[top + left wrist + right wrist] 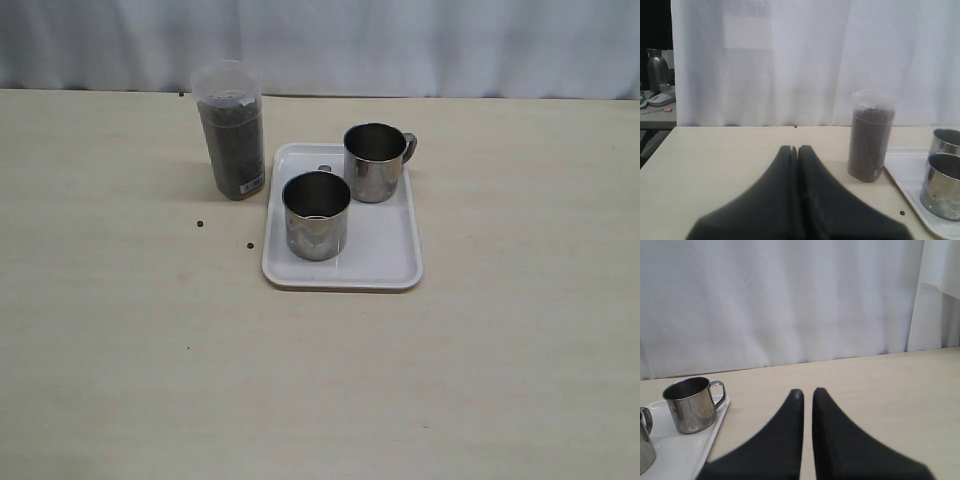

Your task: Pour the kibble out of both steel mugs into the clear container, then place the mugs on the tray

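Nearest the cameras, the left gripper [794,149] shows its two dark fingers pressed together at the tips, holding nothing. The right gripper [807,391] shows its fingers almost together, with only a thin slit between them, and is likewise empty. Both grippers hang over the bare, pale table [120,350]. A short way ahead of the left jaws and off toward the middle of the table lie two stray pellets [199,223], apart from everything else. Just beyond them is the white tray [385,250], which lies flat and is well apart from both pairs of jaws. The nearer mug [316,215] stands upright on the tray, mouth up. Behind it, close by and also on the tray, the farther mug [375,162] stands upright with its loop handle turned toward the right jaws' side. Ahead of the left jaws, just beside the tray's far corner and standing on the table, is the clear container [870,135]. It is upright and open at the top. The kibble [867,150] fills it to a little below the rim. Farthest from the jaws, a white curtain [400,40] closes off the far edge of the table.
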You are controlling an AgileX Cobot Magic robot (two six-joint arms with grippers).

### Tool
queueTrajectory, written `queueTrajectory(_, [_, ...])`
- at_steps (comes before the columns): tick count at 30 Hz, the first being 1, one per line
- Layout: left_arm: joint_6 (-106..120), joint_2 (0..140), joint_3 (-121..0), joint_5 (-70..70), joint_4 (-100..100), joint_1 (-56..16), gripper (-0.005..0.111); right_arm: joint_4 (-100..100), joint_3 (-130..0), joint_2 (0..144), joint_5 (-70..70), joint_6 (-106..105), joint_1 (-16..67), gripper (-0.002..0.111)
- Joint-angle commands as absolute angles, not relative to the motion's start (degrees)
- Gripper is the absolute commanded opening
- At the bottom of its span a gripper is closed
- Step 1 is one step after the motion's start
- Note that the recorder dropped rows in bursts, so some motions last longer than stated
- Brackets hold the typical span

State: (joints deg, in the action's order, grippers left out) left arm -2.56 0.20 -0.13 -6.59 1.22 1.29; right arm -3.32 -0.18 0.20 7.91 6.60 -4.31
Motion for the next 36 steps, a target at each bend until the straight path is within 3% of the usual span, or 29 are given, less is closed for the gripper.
queueTrajectory(1, [-2.3, 0.0, 0.0, -5.7, 0.9, 1.4, 0.000, -3.2, 0.0, 0.0, 8.0, 6.2, -4.5, 0.005])
queueTrajectory(36, [-2.3, 0.0, 0.0, -5.5, 0.9, 1.9, 0.000, -3.2, 0.0, 0.0, 8.0, 6.2, -0.6, 0.005])
